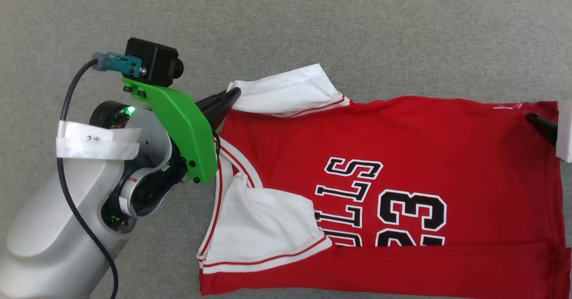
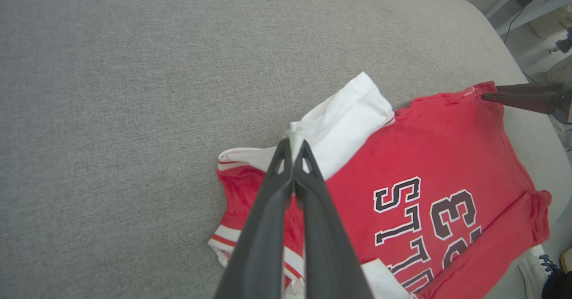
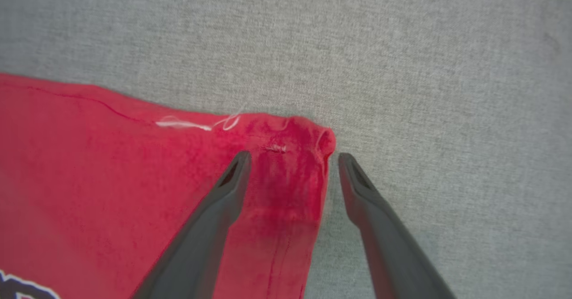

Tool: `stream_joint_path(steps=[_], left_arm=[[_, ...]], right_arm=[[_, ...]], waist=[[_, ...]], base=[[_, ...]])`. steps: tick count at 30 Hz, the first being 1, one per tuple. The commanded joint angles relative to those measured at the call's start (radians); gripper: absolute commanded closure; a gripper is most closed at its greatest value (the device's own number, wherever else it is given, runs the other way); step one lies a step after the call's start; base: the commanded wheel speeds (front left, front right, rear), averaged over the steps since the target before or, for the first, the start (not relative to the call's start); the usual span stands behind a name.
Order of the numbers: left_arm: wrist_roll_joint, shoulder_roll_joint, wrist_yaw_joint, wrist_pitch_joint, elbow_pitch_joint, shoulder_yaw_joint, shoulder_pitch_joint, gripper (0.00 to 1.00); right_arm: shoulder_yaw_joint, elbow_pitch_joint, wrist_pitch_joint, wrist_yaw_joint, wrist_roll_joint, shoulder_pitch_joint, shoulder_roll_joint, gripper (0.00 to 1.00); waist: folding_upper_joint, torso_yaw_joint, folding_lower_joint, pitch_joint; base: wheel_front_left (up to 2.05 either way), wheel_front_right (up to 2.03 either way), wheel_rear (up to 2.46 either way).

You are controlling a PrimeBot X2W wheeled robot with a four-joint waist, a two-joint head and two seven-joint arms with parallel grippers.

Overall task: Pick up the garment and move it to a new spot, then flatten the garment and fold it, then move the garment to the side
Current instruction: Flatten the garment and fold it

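Observation:
The garment [image 1: 402, 156], a red jersey with white sleeves and black "BULLS 23" lettering, lies spread sideways on the grey surface, its bottom strip folded over. My left gripper [image 1: 232, 95] is shut on the far white sleeve [image 2: 344, 124] near the shoulder; a bit of white cloth pokes out between the fingertips [image 2: 295, 145]. My right gripper [image 3: 292, 158] stands open, its two fingers straddling the far hem corner [image 3: 308, 140] of the garment, one finger over the red cloth, the other over the grey surface. In the head view a dark finger [image 1: 540, 124] shows at the right edge.
Grey fabric surface [image 1: 286, 22] stretches all around the garment, with wide room at the far side and left. In the left wrist view the surface's rounded edge [image 2: 505, 44] drops off to a floor with furniture, cables and a shoe [image 2: 534, 263].

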Motion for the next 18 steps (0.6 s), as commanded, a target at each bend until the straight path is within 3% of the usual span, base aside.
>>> stream_joint_path(steps=[1,10,11,12,13,14,18], left_arm=[[0.009,0.003,0.006,-0.005,-0.008,0.001,0.018,1.0],[0.009,-0.005,-0.001,-0.019,-0.011,-0.003,0.02,1.0],[0.008,-0.006,-0.002,-0.021,-0.009,-0.003,0.021,1.0],[0.006,-0.006,-0.003,-0.023,-0.004,-0.001,0.022,1.0],[0.007,-0.005,-0.003,-0.026,0.0,0.0,0.023,1.0],[0.008,-0.004,-0.003,-0.029,0.007,0.002,0.024,1.0],[0.007,-0.002,-0.005,-0.042,0.031,0.006,0.032,1.0]], right_arm=[[0.007,0.011,0.003,-0.001,-0.01,-0.017,-0.003,0.0],[0.079,0.066,-0.018,-0.001,0.011,-0.018,-0.02,0.0],[0.083,0.072,-0.018,-0.001,0.015,-0.016,-0.021,0.1],[0.086,0.078,-0.022,-0.001,0.019,-0.014,-0.021,0.54],[0.089,0.081,-0.026,-0.001,0.021,-0.013,-0.021,0.85],[0.092,0.084,-0.035,-0.001,0.026,-0.013,-0.02,1.0],[0.081,0.093,-0.107,-0.001,0.042,-0.015,-0.014,1.0]], waist=[[0.0,0.018,0.0,0.022],[0.0,0.033,0.0,0.046],[0.0,0.033,0.0,0.045],[0.0,0.033,0.0,0.045],[0.0,0.033,0.0,0.044],[0.0,0.032,0.0,0.042],[0.0,0.026,0.0,0.027]], base=[[0.0,0.0,0.0],[0.0,0.0,0.0],[0.0,0.0,0.0],[0.0,0.0,0.0],[0.0,0.0,0.0],[0.0,0.0,0.0],[0.0,0.0,0.0]])
